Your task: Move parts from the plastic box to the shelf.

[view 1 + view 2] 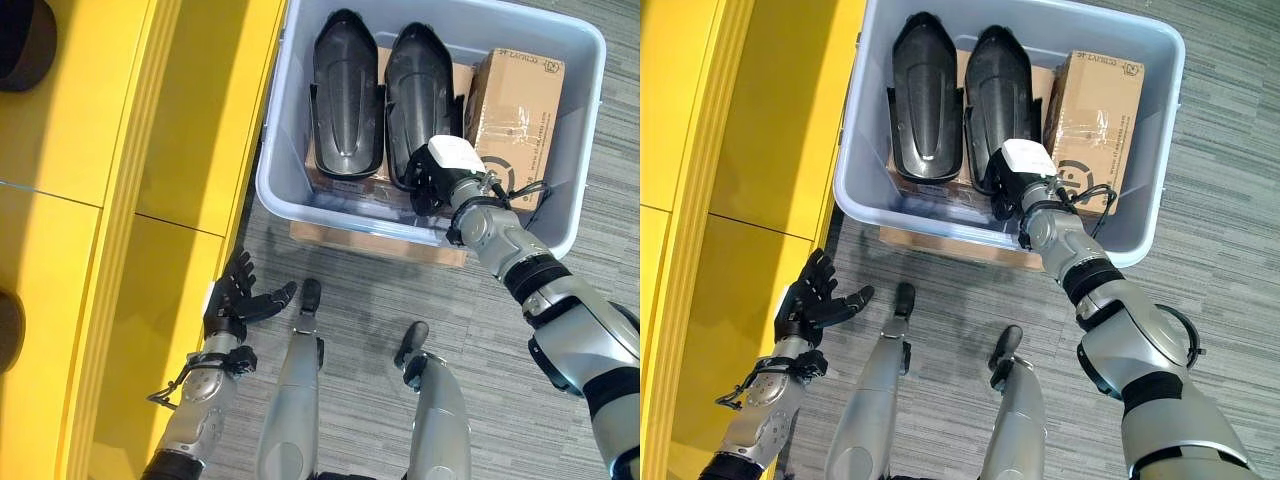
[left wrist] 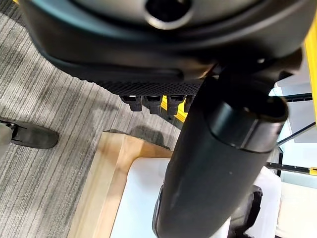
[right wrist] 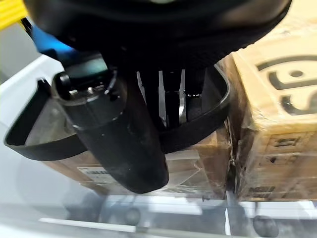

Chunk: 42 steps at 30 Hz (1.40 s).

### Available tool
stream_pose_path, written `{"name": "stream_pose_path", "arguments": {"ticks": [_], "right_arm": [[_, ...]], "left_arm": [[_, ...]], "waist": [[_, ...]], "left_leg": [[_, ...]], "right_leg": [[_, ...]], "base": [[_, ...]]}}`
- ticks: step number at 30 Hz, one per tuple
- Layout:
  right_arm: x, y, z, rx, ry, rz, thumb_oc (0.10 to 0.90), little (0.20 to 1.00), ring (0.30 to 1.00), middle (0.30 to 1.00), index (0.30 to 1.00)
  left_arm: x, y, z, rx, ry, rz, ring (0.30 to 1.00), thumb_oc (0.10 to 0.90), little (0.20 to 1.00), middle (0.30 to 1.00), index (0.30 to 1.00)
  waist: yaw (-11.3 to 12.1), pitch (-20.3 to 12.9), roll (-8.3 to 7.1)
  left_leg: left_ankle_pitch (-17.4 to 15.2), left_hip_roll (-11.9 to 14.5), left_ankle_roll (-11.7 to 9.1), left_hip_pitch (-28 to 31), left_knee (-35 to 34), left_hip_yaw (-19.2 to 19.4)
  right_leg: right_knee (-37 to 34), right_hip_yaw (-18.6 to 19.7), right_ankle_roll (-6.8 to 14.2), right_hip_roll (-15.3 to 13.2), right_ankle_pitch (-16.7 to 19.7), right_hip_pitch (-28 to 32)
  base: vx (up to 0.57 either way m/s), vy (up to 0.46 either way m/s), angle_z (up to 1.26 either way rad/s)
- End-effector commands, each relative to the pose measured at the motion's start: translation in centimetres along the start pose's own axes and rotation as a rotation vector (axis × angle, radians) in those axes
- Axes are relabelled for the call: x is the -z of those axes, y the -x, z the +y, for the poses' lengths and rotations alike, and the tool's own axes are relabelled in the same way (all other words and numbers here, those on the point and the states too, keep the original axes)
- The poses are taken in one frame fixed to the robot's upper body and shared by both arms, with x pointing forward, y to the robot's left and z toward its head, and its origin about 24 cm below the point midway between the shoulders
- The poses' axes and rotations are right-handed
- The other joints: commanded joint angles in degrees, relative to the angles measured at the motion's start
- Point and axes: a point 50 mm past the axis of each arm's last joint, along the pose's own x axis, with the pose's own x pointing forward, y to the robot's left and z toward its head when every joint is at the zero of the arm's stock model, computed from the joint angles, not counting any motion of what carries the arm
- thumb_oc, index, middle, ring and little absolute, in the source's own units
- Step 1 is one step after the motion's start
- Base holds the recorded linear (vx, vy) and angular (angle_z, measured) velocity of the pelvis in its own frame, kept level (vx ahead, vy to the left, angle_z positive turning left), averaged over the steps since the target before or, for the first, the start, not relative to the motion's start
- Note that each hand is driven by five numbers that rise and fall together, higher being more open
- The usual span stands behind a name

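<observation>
Right robot hand [image 1: 432, 180] is down inside the grey plastic box [image 1: 575, 215], at the near end of the right-hand black molded part [image 1: 420, 95]. In the right wrist view its fingers [image 3: 171, 101] reach inside the black shell's curved rim [image 3: 198, 131] with the thumb [image 3: 119, 144] outside that rim, so the robot hand looks curled on the part's edge, fingers about half closed; fingertips are partly hidden behind the rim, so contact depth is unclear. A second black molded part [image 1: 345, 95] lies just beside the first, toward the robot's left; both rest on a flat cardboard carton [image 1: 340, 185] in the box bottom. A taped cardboard box [image 1: 515, 105] stands against the box's right wall, just beside the held part. Left robot hand [image 1: 235, 300] is outside the box, hovering over grey carpet [image 1: 350, 270] next to the yellow shelf [image 1: 150, 150], fingers spread and relaxed, holding nothing. The head views give the whole layout: both parts, the box, the shelf. The right wrist view adds the finger placement on the shell rim and a label on the carton under it. The left wrist view adds a pale cardboard carton standing on the carpet under the plastic box.
</observation>
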Motion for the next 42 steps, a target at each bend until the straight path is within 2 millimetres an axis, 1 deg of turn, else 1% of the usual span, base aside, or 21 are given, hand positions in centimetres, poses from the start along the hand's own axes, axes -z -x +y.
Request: {"name": "stream_pose_path", "arguments": {"ticks": [1, 5, 6, 10, 11, 12, 19, 20, 21, 24, 26, 27, 31, 35, 38, 40, 42], "right_arm": [[0.6, 0.5, 0.6, -0.036, 0.015, -0.006, 0.4, 0.3, 0.3, 0.3, 0.3], [-0.4, 0.6, -0.6, -0.004, -0.014, -0.063, 0.4, 0.3, 0.3, 0.3, 0.3], [-0.7, 0.7, -0.9, 0.006, -0.026, -0.087, 0.4, 0.3, 0.3, 0.3, 0.3], [-1.2, 1.2, -1.4, 0.018, -0.055, -0.136, 0.4, 0.3, 0.3, 0.3, 0.3], [-1.1, 1.2, -1.4, 0.018, -0.055, -0.136, 0.4, 0.3, 0.3, 0.3, 0.3], [-1.3, 1.4, -1.6, 0.02, -0.064, -0.155, 0.4, 0.3, 0.3, 0.3, 0.3], [-1.3, 2.2, -2.9, 0.043, -0.085, -0.209, 0.4, 0.3, 0.3, 0.3, 0.3], [-1.5, 2.5, -3.7, 0.06, -0.088, -0.235, 0.4, 0.3, 0.3, 0.3, 0.3], [-1.5, 2.7, -4.1, 0.065, -0.087, -0.248, 0.4, 0.3, 0.3, 0.3, 0.3], [-2.0, 3.2, -5.0, 0.083, -0.079, -0.293, 0.4, 0.3, 0.3, 0.3, 0.3], [-2.0, 3.5, -5.2, 0.08, -0.074, -0.309, 0.4, 0.3, 0.3, 0.3, 0.3], [-2.3, 3.7, -5.7, 0.084, -0.06, -0.329, 0.4, 0.3, 0.3, 0.3, 0.3], [-2.6, 4.3, -6.2, 0.074, -0.046, -0.37, 0.4, 0.3, 0.3, 0.3, 0.3], [-2.4, 4.6, -6.2, 0.058, -0.039, -0.375, 0.4, 0.3, 0.3, 0.3, 0.3], [-2.5, 4.8, -6.4, 0.053, -0.027, -0.384, 0.4, 0.3, 0.3, 0.3, 0.3], [-2.4, 4.8, -6.3, 0.034, -0.028, -0.384, 0.4, 0.3, 0.3, 0.3, 0.3], [-2.5, 4.7, -6.3, 0.027, -0.02, -0.383, 0.4, 0.3, 0.3, 0.3, 0.3]], "left_arm": [[-3.0, -0.2, -0.7, 0.03, 0.017, -0.176, 1.0, 0.9, 1.0, 1.0, 1.0], [-3.1, -0.3, -0.6, 0.035, 0.016, -0.176, 1.0, 0.9, 1.0, 1.0, 1.0], [-3.0, -0.3, -0.5, 0.042, 0.011, -0.171, 1.0, 0.9, 1.0, 1.0, 1.0], [-3.1, -0.3, -0.3, 0.051, 0.0, -0.165, 1.0, 0.9, 1.0, 1.0, 1.0], [-3.1, -0.3, -0.3, 0.052, 0.0, -0.165, 1.0, 0.9, 1.0, 1.0, 1.0], [-3.0, -0.3, -0.1, 0.054, -0.008, -0.159, 1.0, 0.9, 1.0, 1.0, 1.0], [-2.5, 0.3, 0.7, 0.065, -0.02, -0.127, 1.0, 0.9, 1.0, 1.0, 1.0], [-2.5, 0.4, 0.9, 0.072, -0.028, -0.119, 1.0, 0.9, 1.0, 1.0, 1.0], [-2.3, 0.5, 1.0, 0.077, -0.03, -0.112, 1.0, 0.9, 1.0, 1.0, 1.0], [-2.2, 0.7, 1.2, 0.089, -0.039, -0.099, 1.0, 0.9, 1.0, 1.0, 1.0], [-1.8, 0.9, 1.3, 0.093, -0.041, -0.083, 1.0, 0.9, 1.0, 1.0, 1.0], [-1.8, 1.0, 1.5, 0.092, -0.048, -0.079, 1.0, 0.9, 1.0, 1.0, 1.0], [-1.4, 1.3, 1.8, 0.089, -0.051, -0.058, 1.0, 0.9, 1.0, 1.0, 1.0], [-0.9, 1.7, 2.1, 0.083, -0.049, -0.035, 1.0, 0.9, 1.0, 1.0, 1.0], [-0.8, 1.8, 2.2, 0.08, -0.049, -0.028, 1.0, 0.9, 1.0, 1.0, 1.0], [-0.4, 2.0, 2.3, 0.08, -0.045, -0.01, 1.0, 0.9, 1.0, 1.0, 1.0], [-0.4, 2.1, 2.3, 0.084, -0.048, -0.009, 1.0, 0.9, 1.0, 1.0, 1.0]], "waist": [[0.3, -0.1, 1.96], [0.2, -0.1, 1.34], [0.2, -0.1, 0.98], [0.1, -0.6, 0.07], [0.2, -0.7, 0.12], [0.1, -1.7, -0.29], [-0.6, -6.2, -1.78], [-1.0, -7.5, -2.11], [-1.2, -8.2, -2.31], [-1.7, -10.1, -2.64], [-1.9, -11.3, -2.86], [-2.1, -11.9, -3.04], [-2.7, -14.0, -3.5], [-3.0, -15.8, -3.52], [-3.1, -16.5, -3.59], [-3.1, -18.0, -3.53], [-3.1, -18.5, -3.51]], "left_leg": [[-5.3, 2.5, 0.3, 1.6, 3.2, 1.4], [-4.5, 2.9, 0.0, 4.9, 0.9, 1.6], [-4.0, 3.1, 0.0, 7.0, -0.5, 1.8], [-3.2, 3.6, -0.2, 11.1, -2.9, 2.2], [-2.9, 3.6, -0.2, 11.0, -3.2, 2.2], [-2.5, 3.8, -0.3, 12.6, -4.5, 2.3], [-1.5, 4.8, -0.6, 17.2, -8.2, 3.3], [-1.1, 5.0, -0.7, 18.5, -9.2, 3.5], [-1.0, 5.2, -0.8, 19.2, -9.7, 3.7], [-0.6, 5.4, -1.0, 20.7, -11.0, 4.3], [-0.2, 5.5, -1.1, 21.8, -12.0, 4.7], [-0.1, 5.6, -1.1, 22.2, -12.3, 4.8], [0.0, 5.9, -1.2, 23.7, -13.0, 5.3], [-0.3, 6.1, -1.4, 25.0, -13.2, 5.6], [-0.6, 6.3, -1.4, 25.7, -12.9, 5.7], [-0.9, 6.4, -1.5, 27.1, -12.8, 5.8], [-0.9, 6.6, -1.5, 27.5, -12.9, 5.9]], "right_leg": [[-3.3, 1.3, 2.0, 0.5, -0.6, 10.2], [-5.8, 1.2, 2.1, 0.9, 0.4, 13.0], [-7.3, 1.0, 2.3, 1.1, 0.8, 14.8], [-10.5, 0.7, 2.6, 1.2, 1.7, 18.8], [-10.8, 0.6, 2.6, 1.3, 1.9, 18.7], [-12.5, 0.4, 2.8, 1.5, 2.5, 20.1], [-17.8, 0.2, 3.2, 1.9, 4.3, 24.5], [-19.6, 0.1, 3.4, 2.0, 5.0, 25.9], [-20.4, 0.2, 3.4, 2.0, 5.2, 26.6], [-22.2, 0.3, 3.6, 2.2, 5.8, 28.0], [-23.4, 0.4, 3.7, 2.3, 6.2, 29.2], [-23.7, 0.5, 3.7, 2.4, 6.3, 29.3], [-24.6, 0.9, 3.9, 2.5, 6.7, 30.5], [-25.0, 1.1, 3.9, 2.6, 6.7, 31.7], [-24.8, 1.2, 3.9, 2.6, 6.3, 32.3], [-24.3, 1.3, 3.8, 2.8, 5.6, 33.4], [-24.3, 1.2, 3.8, 2.8, 5.4, 33.9]], "base": [[-0.01, 0.001, -0.03], [-0.01, -0.001, -0.02], [0.0, -0.006, -0.07], [0.01, -0.005, -0.08], [0.02, -0.003, -0.16], [0.02, -0.005, -0.17], [0.04, -0.005, -0.13], [0.04, -0.018, -0.09], [0.06, -0.016, -0.04], [0.03, -0.007, -0.06], [0.03, -0.009, -0.1], [0.03, -0.012, -0.09], [0.02, -0.008, -0.01], [0.03, -0.014, -0.03], [0.02, -0.015, -0.09], [0.03, -0.032, -0.09], [0.02, -0.016, -0.03]]}}
